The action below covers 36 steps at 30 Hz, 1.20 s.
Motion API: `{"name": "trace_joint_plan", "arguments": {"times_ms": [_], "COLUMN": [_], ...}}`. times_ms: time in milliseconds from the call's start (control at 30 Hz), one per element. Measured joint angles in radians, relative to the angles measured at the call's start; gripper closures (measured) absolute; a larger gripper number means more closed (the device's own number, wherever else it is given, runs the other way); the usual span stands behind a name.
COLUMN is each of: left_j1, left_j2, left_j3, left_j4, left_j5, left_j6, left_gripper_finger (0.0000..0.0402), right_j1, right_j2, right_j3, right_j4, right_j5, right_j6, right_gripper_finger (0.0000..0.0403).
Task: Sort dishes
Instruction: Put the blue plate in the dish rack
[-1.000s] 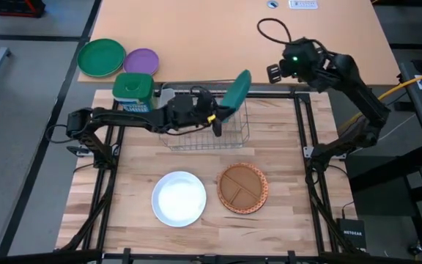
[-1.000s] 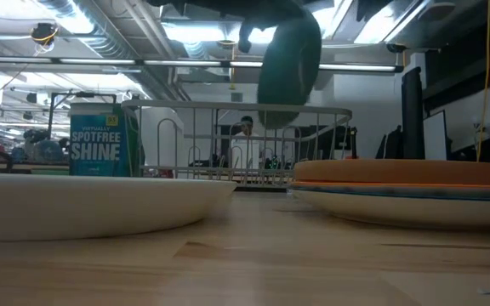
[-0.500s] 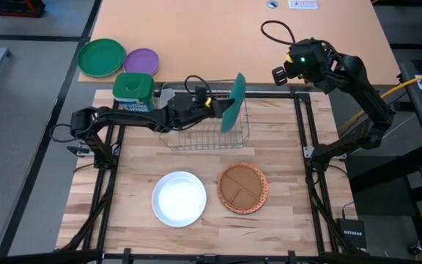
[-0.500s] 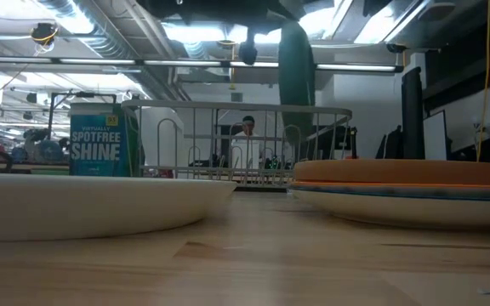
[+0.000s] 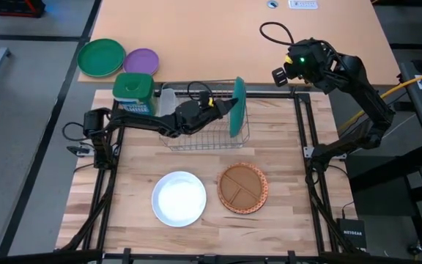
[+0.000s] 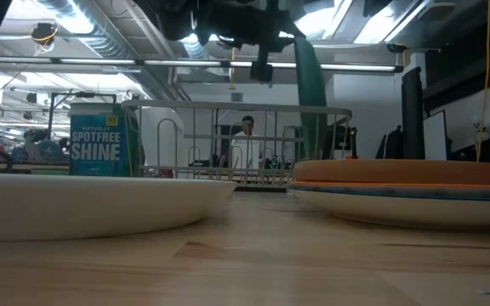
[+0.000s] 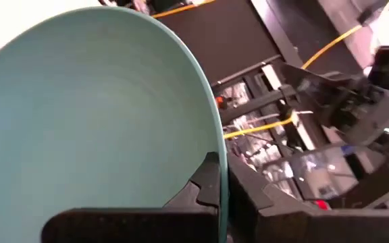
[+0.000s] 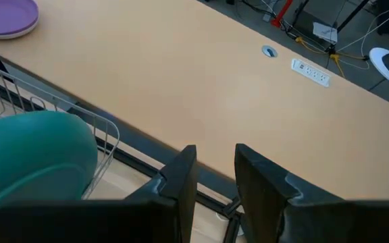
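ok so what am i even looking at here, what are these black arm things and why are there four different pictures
These are two dark robot arms at a wooden table, filmed at once by four cameras: overhead, table level, and one on each wrist. The left gripper holds a round teal plate upright on its edge at the right end of a wire dish rack. The right gripper waits behind the rack's far right corner, holding nothing, fingers slightly apart. On the table lie a round white plate and a brown divided plate. A teal detergent box stands left of the rack.
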Motion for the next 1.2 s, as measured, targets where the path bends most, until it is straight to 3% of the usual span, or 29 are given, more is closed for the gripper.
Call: {"name": "trace_joint_plan", "arguments": {"times_ms": [200,667,1200], "left_j1": [-0.001,0.007,0.049], "left_j2": [-0.002,0.003,0.003], "left_j3": [0.000,0.001,0.001], "left_j4": [-0.001,-0.195,-0.209], "left_j5": [-0.036,-0.072,-0.102], "left_j6": [0.014,0.052,0.236], "left_gripper_finger": [0.0401,0.0400,0.0338], "right_j1": [0.000,0.000,0.000], "right_j2": [0.000,0.001,0.001], "right_j3": [0.000,0.000,0.000], "right_j4": [0.000,0.000,0.002], "right_j5": [-0.001,-0.060,-0.115], "right_j6": [-0.016,-0.015,-0.015], "right_gripper_finger": [0.0299,0.0299,0.0299]}}
